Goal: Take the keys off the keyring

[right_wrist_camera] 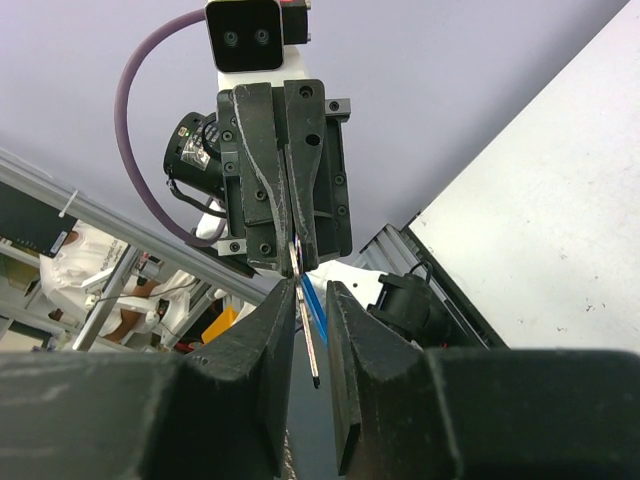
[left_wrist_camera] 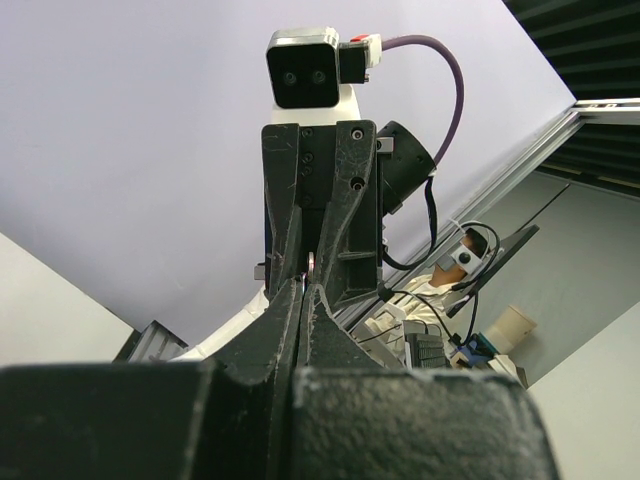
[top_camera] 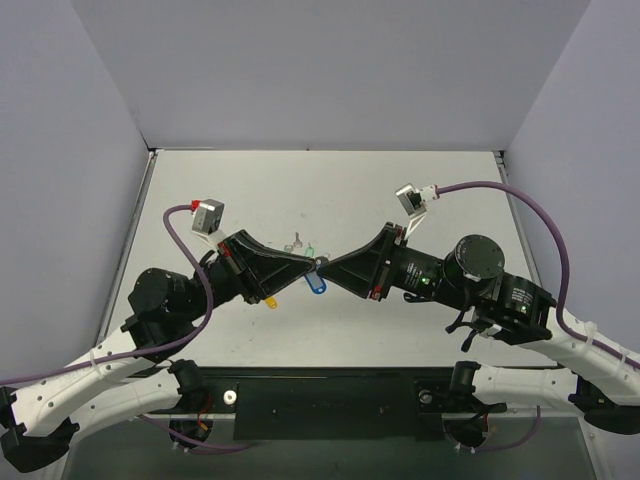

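Both grippers meet tip to tip above the middle of the table. My left gripper (top_camera: 311, 266) is shut, and a thin sliver of the metal keyring (left_wrist_camera: 311, 264) shows pinched at its tips. From there a silver key (right_wrist_camera: 308, 335) hangs edge-on, with the keyring's blue tag (right_wrist_camera: 314, 308) beside it. Key and tag both sit in the narrow gap between the fingers of my right gripper (right_wrist_camera: 311, 300), which stand a little apart. The key lies close to the left finger. The blue tag (top_camera: 318, 281) dangles just below the two gripper tips.
A lone silver key (top_camera: 295, 241) and a green tag (top_camera: 310, 252) lie on the white table (top_camera: 450, 190) just behind the grippers. A yellow tag (top_camera: 272, 301) peeks out under the left gripper. Grey walls close off the left, back and right.
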`<state>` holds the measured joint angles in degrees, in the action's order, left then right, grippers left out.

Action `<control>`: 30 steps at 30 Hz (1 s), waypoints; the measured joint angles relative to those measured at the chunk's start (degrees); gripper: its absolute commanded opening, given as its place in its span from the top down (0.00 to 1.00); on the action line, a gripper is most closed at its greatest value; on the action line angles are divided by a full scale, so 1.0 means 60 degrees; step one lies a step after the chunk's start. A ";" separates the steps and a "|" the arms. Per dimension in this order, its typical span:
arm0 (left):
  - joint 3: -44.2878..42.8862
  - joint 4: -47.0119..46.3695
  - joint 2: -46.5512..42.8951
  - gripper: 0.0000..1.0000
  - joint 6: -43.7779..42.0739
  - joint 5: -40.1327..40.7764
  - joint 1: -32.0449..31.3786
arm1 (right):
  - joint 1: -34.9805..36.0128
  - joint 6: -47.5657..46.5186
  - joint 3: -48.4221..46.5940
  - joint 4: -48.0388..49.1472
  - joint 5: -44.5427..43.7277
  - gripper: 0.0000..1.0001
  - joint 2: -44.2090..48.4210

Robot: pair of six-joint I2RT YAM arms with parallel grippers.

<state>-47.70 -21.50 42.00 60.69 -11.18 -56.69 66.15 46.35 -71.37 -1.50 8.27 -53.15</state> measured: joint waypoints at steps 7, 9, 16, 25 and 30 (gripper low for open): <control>0.0000 0.0066 0.0004 1.00 0.0004 -0.0004 0.0000 | 0.0000 -0.0011 -0.0004 0.0018 -0.0004 0.85 0.0004; 0.0000 0.0084 0.0004 1.00 0.0000 -0.0004 0.0000 | 0.0000 -0.0007 -0.0004 0.0051 0.0000 0.87 0.0004; -0.0022 0.0233 0.0022 1.00 0.0007 -0.0033 0.0000 | 0.0000 -0.0058 -0.0004 0.0102 0.0011 1.00 0.0004; -0.1300 0.2586 0.0153 1.00 -0.0958 -0.0426 0.0000 | -0.0004 -0.0058 -0.0007 -0.0171 0.0157 1.00 0.0040; -0.2178 0.4255 0.0382 1.00 -0.1665 -0.0801 0.0000 | -0.0004 -0.0051 -0.0022 -0.0510 0.0390 1.00 0.0036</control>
<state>-60.77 4.03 44.29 50.70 -15.99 -56.69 66.13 46.04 -71.50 -4.56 10.61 -52.93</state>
